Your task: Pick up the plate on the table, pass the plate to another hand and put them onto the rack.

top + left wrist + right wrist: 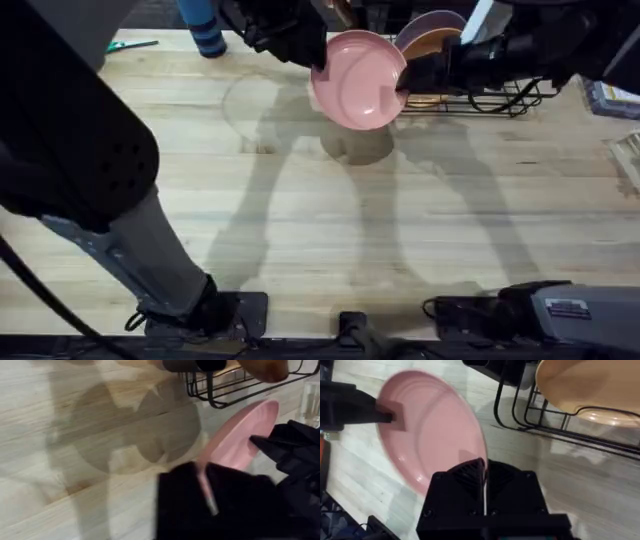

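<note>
The salmon-pink plate hangs tilted above the back middle of the table, casting a round shadow below it. My left gripper is shut on the plate's left rim, and the rim runs between its black fingers. My right gripper is shut on the opposite rim, just in front of the rack. In the right wrist view the plate enters my right gripper edge-on, with the left gripper clamped on its far side.
The black wire rack at the back right holds an orange plate and a purple plate upright. A blue bottle and a green item sit at the back left. The left arm looms large at the left.
</note>
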